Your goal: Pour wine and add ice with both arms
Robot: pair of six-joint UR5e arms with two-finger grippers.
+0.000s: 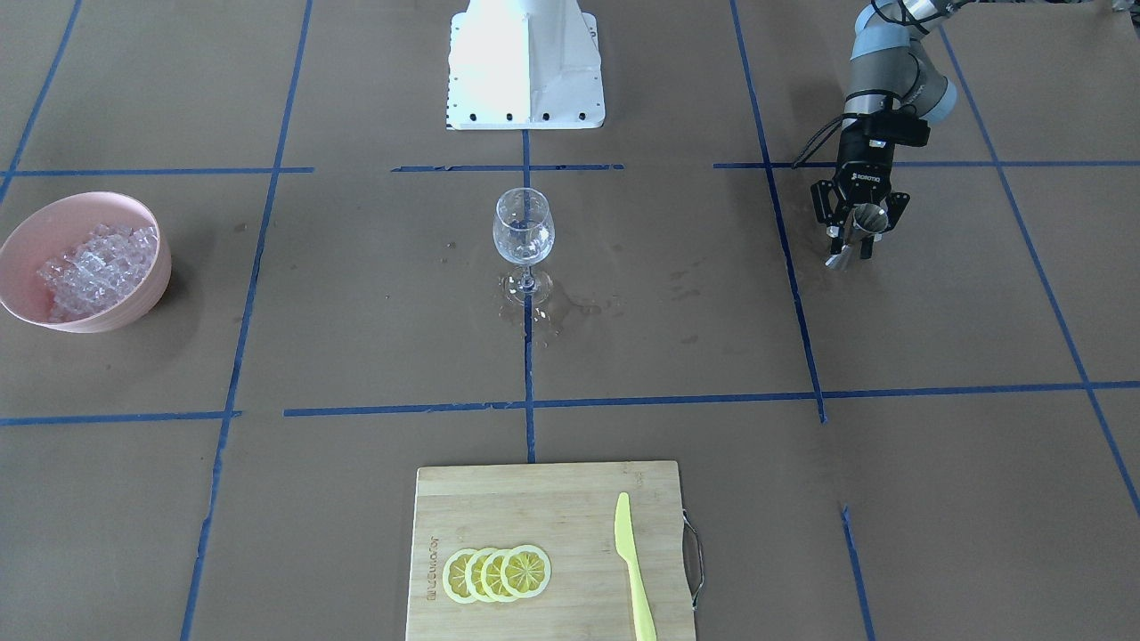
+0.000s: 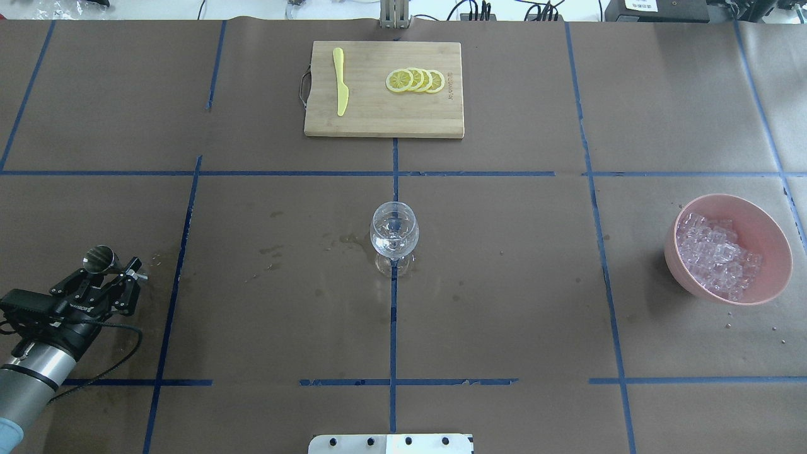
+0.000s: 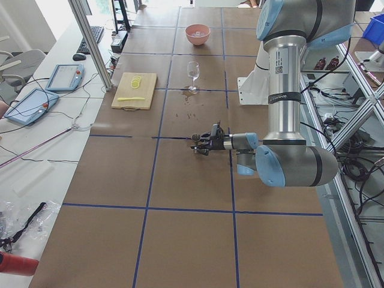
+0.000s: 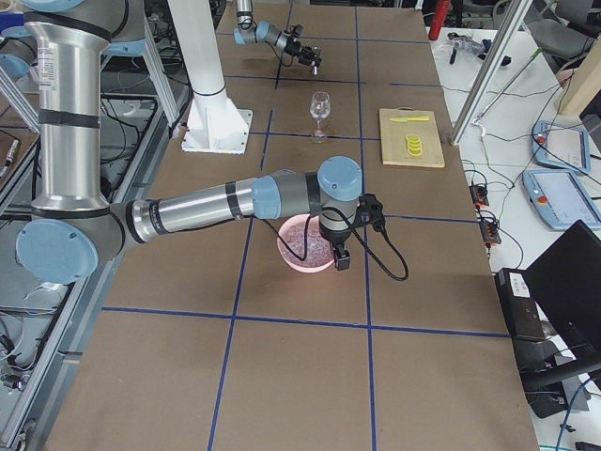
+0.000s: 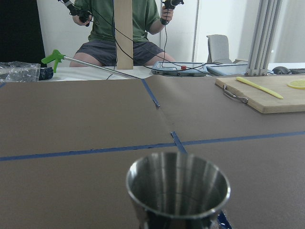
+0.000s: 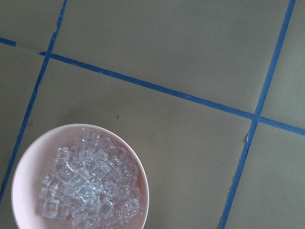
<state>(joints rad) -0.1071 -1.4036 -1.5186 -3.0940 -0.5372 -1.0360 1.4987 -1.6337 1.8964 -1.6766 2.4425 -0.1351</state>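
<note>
My left gripper [image 1: 851,247] is opening around a steel jigger [image 1: 860,224] that stands on the table, far to the side of the wine glass [image 1: 524,233]. The jigger's mouth fills the bottom of the left wrist view [image 5: 177,188]. The glass [image 2: 394,234] stands upright at the table's middle, with wet spots around its foot. The ice [image 1: 100,265] is heaped in a pink bowl [image 1: 22,233]. My right gripper [image 4: 340,257] hangs over that bowl [image 4: 293,254]; it is open. The right wrist view looks down on the ice [image 6: 90,188].
A bamboo cutting board [image 2: 416,116] with lemon slices [image 2: 416,80] and a yellow knife [image 2: 340,88] lies at the far edge. The white robot base [image 1: 525,67] stands behind the glass. A seated operator [image 5: 128,28] is beyond the table's end.
</note>
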